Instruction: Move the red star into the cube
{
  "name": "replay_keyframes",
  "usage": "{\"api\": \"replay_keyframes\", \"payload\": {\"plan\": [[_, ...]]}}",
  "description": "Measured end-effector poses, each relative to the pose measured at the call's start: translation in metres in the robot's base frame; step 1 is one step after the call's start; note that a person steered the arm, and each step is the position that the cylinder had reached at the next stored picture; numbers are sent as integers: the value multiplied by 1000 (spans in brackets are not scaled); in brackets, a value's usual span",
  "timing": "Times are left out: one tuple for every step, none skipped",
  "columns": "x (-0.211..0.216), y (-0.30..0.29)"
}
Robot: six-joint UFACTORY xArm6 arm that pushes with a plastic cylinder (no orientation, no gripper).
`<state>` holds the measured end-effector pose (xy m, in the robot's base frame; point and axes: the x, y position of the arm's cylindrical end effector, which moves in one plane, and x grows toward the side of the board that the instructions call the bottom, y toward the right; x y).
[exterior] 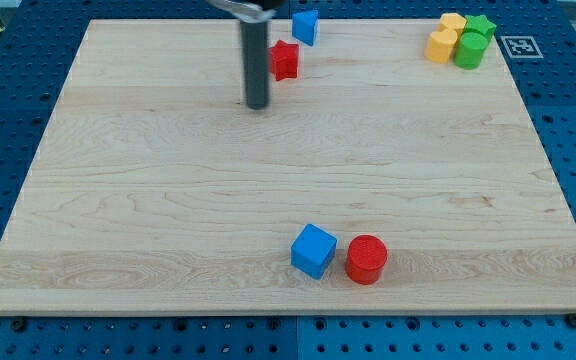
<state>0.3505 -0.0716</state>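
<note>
The red star (284, 60) lies near the view's top, just right of the rod. My tip (258, 105) rests on the board below and to the left of the red star, a small gap apart from it. The blue cube (313, 250) sits near the view's bottom centre, far below the star. A second blue block (305, 27), of a shape I cannot make out, lies just above and right of the star at the board's top edge.
A red cylinder (366, 259) sits right beside the blue cube. At the top right corner, two yellow blocks (445, 38) and two green blocks (473, 42) are clustered together. The wooden board (118, 220) lies on a blue pegboard table.
</note>
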Motion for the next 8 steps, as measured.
{"api": "replay_keyframes", "payload": {"plan": [[-54, -44], [-98, -19], [-106, 34], [-87, 78], [-20, 95], [46, 118], [21, 135], [-27, 134]]}}
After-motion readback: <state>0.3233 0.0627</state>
